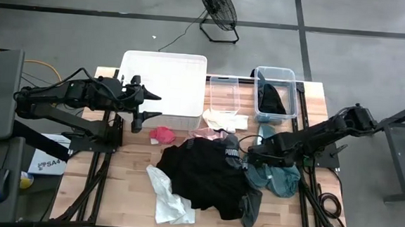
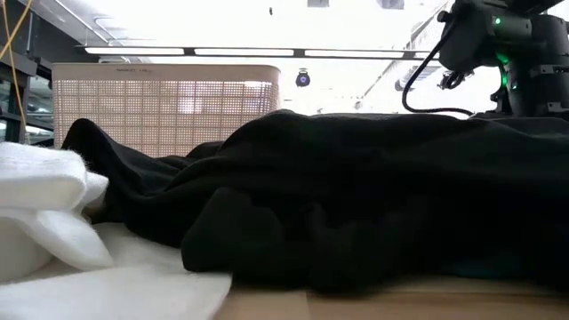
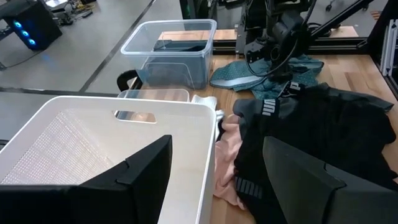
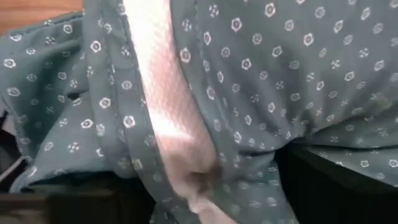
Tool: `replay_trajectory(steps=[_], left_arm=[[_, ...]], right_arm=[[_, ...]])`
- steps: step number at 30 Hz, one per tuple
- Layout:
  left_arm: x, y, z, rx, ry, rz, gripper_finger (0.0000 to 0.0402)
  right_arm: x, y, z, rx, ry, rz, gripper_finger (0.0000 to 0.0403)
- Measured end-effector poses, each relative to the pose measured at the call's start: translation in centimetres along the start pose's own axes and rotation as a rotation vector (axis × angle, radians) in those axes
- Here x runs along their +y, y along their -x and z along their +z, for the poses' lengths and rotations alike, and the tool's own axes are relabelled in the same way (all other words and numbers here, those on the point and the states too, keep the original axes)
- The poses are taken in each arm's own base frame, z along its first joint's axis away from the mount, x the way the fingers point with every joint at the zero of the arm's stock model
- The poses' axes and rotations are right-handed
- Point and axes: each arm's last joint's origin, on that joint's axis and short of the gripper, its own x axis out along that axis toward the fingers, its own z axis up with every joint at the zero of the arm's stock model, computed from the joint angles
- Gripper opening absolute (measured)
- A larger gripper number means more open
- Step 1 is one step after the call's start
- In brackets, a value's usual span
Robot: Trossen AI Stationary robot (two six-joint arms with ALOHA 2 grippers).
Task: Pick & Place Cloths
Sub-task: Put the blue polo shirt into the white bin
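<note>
the right gripper [image 1: 251, 159] is pressed down into the teal cloth [image 1: 281, 179], at that cloth's edge nearest the black pile [image 1: 209, 177]. in the right wrist view the patterned teal cloth [image 4: 280, 74] fills everything in front of the fingers, with a pale pink lining strip [image 4: 168, 118] running between them; the fingers are spread over the fabric, not yet closed on it.

the left gripper [image 1: 149, 104] hovers over the near edge of the white basket [image 1: 164, 69], its fingers spread fairly wide with nothing between them. from this gripper the black pile lies ahead and to one side, and a small red cloth [image 1: 162, 134] lies just beside the basket, close below the gripper.

a white cloth [image 1: 169, 199] lies at the far end of the black pile from the right gripper. beyond the right gripper stand two clear tubs: the nearer tub, which holds a dark cloth [image 1: 269, 98], and the farther tub.
</note>
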Motion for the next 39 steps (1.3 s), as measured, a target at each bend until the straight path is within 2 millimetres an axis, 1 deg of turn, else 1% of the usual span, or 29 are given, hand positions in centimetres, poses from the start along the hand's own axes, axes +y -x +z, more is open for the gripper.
replay_trajectory(steps=[4, 8, 10, 11, 15, 20, 24, 27, 34, 37, 39], left_arm=[[0.0, 0.0, 0.0, 0.0, 0.001, -0.001, 0.0244], [0.0, 0.0, 0.0, 0.0, 0.002, -0.001, 0.0244], [0.0, 0.0, 0.0, 0.0, 0.002, -0.001, 0.0244], [0.0, 0.0, 0.0, 0.0, 0.002, -0.001, 0.0244], [0.0, 0.0, 0.0, 0.0, 0.001, -0.001, 0.0244], [0.0, 0.0, 0.0, 0.0, 0.001, -0.001, 0.0244], [0.0, 0.0, 0.0, 0.0, 0.004, -0.001, 0.0244], [0.0, 0.0, 0.0, -0.001, 0.021, -0.001, 0.0244], [0.0, 0.0, 0.4, -0.044, 0.086, 0.0, 0.0244], [0.0, 0.0, 0.6, -0.06, 0.097, 0.0, 0.0244], [0.0, 0.0, 0.7, -0.072, 0.111, 0.0, 0.0244]], right_arm=[[-0.3, -0.6, 0.1, 0.022, -0.035, 0.003, 0.0209], [-0.5, -0.4, 0.2, 0.021, -0.033, 0.01, 0.0111], [-0.6, 0.2, 0.2, 0.011, -0.032, 0.036, 0.0056], [-0.6, 0.5, 0.2, 0.002, -0.032, 0.055, 0.0038], [-0.7, 2.2, 0.2, -0.064, -0.052, 0.137, 0.0037], [-0.3, 6.0, -0.1, -0.145, -0.048, 0.288, 0.0037], [0.0, 9.9, -0.5, -0.209, 0.011, 0.412, 0.0037], [0.4, 13.0, -0.8, -0.258, 0.088, 0.503, 0.0037], [1.1, 21.0, -1.8, -0.41, 0.362, 0.756, 0.0037], [1.0, 24.4, -2.2, -0.506, 0.489, 0.894, 0.0037], [0.7, 26.3, -2.2, -0.572, 0.571, 0.978, 0.0037]])
